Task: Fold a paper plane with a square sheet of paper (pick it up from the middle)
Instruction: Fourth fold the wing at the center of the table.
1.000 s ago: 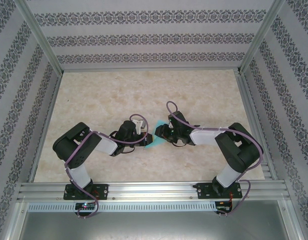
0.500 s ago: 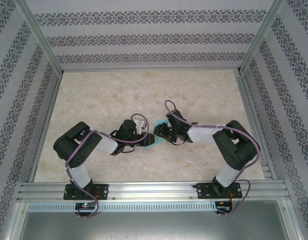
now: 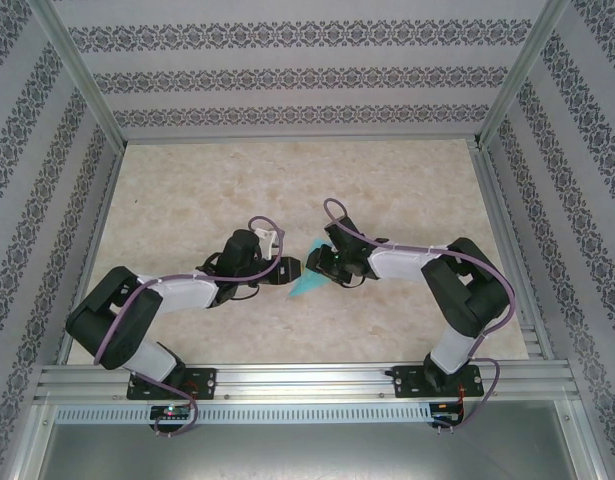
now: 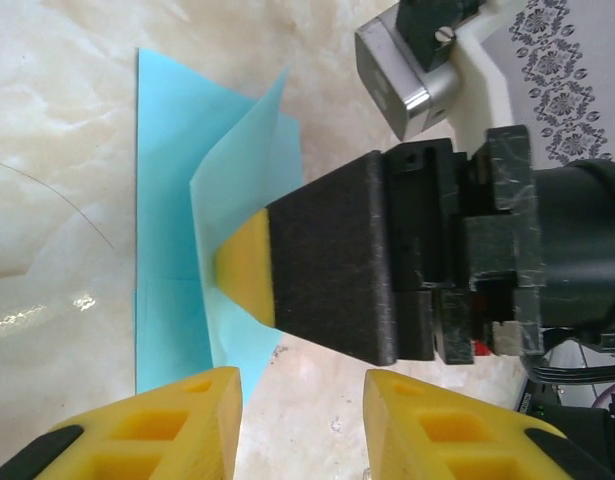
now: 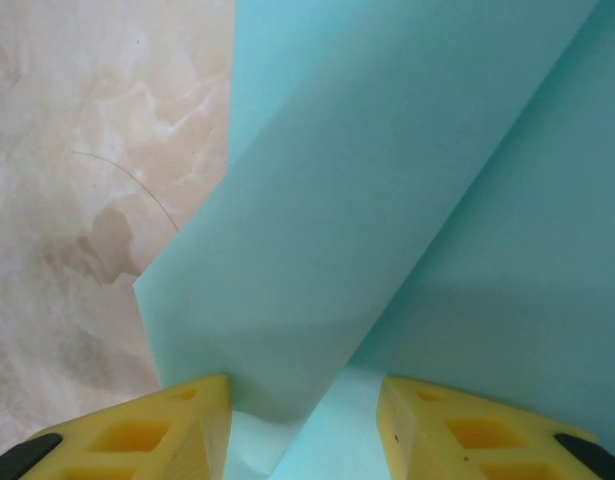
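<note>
square sheet of paper [image 4: 167,120]: seems light, limp; grip at raised flap [image 4: 242,170] | left end effector [image 4: 302,400] released | right end effector [image 5: 305,400] released

Left arm [image 3: 177,292] extends low across the tabletop toward centre, its forearm nearly level. Right arm [image 3: 402,262] extends low to the left from a raised elbow. Left hand [image 3: 289,269] and right hand [image 3: 316,263] point at each other, tips just apart. The fingers of both hands stand parted.

Matt, smooth paper sheet [image 4: 172,150]; glossy marble-look table [image 4: 57,130]; yellow pincer pads [image 4: 177,415] prob. matt plastic.
</note>
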Controlling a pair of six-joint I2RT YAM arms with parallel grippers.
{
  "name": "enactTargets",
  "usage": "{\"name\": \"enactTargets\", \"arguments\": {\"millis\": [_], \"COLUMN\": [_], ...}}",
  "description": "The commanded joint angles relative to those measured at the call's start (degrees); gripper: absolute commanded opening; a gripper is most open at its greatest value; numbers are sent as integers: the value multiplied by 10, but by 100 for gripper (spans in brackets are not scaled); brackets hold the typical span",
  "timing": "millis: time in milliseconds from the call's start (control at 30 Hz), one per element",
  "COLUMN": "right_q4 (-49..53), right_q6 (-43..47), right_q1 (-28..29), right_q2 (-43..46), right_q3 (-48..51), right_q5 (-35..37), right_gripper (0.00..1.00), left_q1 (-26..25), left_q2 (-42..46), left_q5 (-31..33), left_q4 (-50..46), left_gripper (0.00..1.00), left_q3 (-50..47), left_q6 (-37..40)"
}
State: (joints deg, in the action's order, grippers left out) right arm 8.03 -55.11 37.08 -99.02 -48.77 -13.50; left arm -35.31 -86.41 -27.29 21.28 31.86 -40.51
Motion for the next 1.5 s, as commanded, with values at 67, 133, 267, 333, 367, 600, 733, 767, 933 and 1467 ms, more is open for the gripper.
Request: {"name": "enactTargets", "arguments": {"millis": [67, 133, 267, 333, 367, 600, 733, 767, 933, 1467], "right_q4": [91, 99, 109, 115, 118, 124, 128, 128, 133, 150], "right_q6": [-22, -30, -37, -41, -42, -51, -51, -51, -50, -52], "right_q1": [4, 4, 6, 7, 6, 7, 7, 7, 7, 7], "right_q2": [-44, -49, -56, -61, -63, -67, -68, -69, -71, -82], "right_q3": [2, -1, -3, -4, -4, -3, -5, -5, -6, -9], "right_q5": [53, 57, 61, 62, 63, 65, 65, 65, 67, 79], "right_gripper": [48, 48, 49, 49, 49, 49, 49, 49, 49, 42], "left_q1": [-2, -5, -13, -14, -16, -16, -16, -16, -16, -16], "left_q2": [-5, -15, -38, -54, -60, -92, -98, -99, -106, -103], "left_q5": [-29, -40, -61, -63, -64, -71, -64, -62, -32, -27], "left_q4": [-36, -34, -25, -42, -45, -68, -82, -87, -119, -125], "left_gripper": [32, 30, 21, 16, 15, 13, 13, 13, 13, 11], "left_q3": [-2, 6, 25, 42, 47, 68, 71, 72, 80, 85], "left_q6": [11, 9, 13, 16, 16, 21, 25, 27, 35, 26]}}
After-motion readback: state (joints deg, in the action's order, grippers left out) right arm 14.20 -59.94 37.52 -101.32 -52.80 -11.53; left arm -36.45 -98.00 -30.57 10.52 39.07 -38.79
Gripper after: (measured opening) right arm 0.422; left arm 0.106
